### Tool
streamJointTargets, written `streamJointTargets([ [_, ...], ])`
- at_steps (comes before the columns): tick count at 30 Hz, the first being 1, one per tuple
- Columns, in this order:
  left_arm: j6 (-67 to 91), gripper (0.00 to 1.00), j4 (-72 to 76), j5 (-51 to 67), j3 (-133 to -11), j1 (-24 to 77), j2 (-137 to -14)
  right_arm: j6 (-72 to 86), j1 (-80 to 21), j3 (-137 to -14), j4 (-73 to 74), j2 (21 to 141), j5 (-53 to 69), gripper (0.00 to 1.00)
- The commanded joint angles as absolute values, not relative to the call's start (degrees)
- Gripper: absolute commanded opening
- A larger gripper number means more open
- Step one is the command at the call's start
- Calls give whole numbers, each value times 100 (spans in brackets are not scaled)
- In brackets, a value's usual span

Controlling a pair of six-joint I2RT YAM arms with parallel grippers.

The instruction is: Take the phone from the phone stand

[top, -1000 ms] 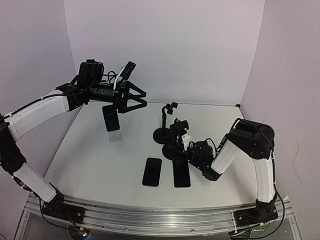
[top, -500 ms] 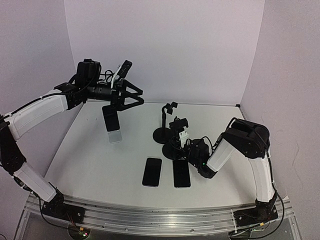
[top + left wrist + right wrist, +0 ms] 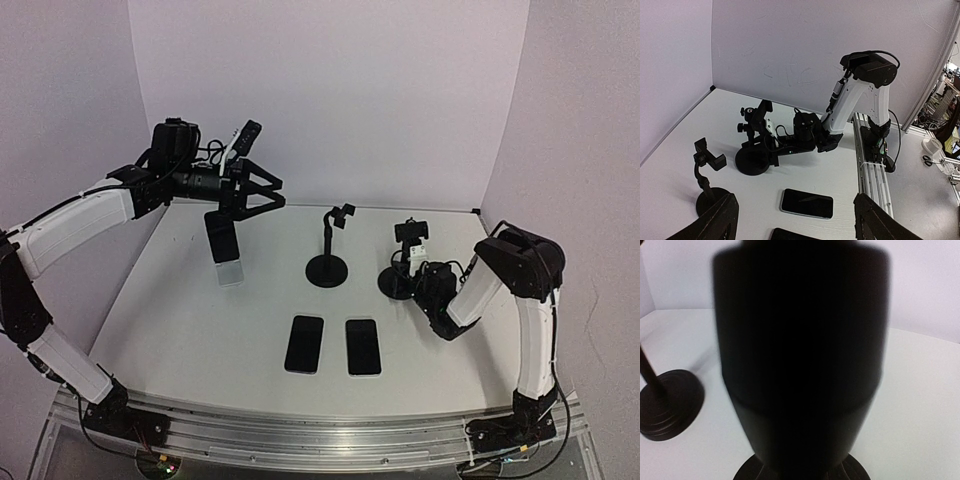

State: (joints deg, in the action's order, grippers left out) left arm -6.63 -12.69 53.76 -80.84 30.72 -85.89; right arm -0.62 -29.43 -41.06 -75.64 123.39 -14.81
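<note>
Stand, black, round-based, is sitting clamped in right gripper; left gripper is hovering splayed, empty, well left of it.

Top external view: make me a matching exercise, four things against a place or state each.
1. rear-left phone
2. centre phone stand
3. left front phone
4. left gripper

A. open, raised in the air
B. lying flat
C. propped upright on a white holder
D. clamp empty

Pairs: 1-C, 2-D, 3-B, 4-A
</note>
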Motion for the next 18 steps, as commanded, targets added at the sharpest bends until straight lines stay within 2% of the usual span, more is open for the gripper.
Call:
streamJointTargets([
  [1,-760,78,-1332,5381,-8112,3032,-8424,-79,-2675,-4122,-10248,12237,-1833,0],
  [16,-857,78,-1398,5271,-8164,3016,-8383,318,-2507,-4832,-10244,12980,-1904,0],
  [18,-901,78,-1443,5238,-8160,3015,-8341,313,-2512,-4720,-10246,12941,-2010,7],
])
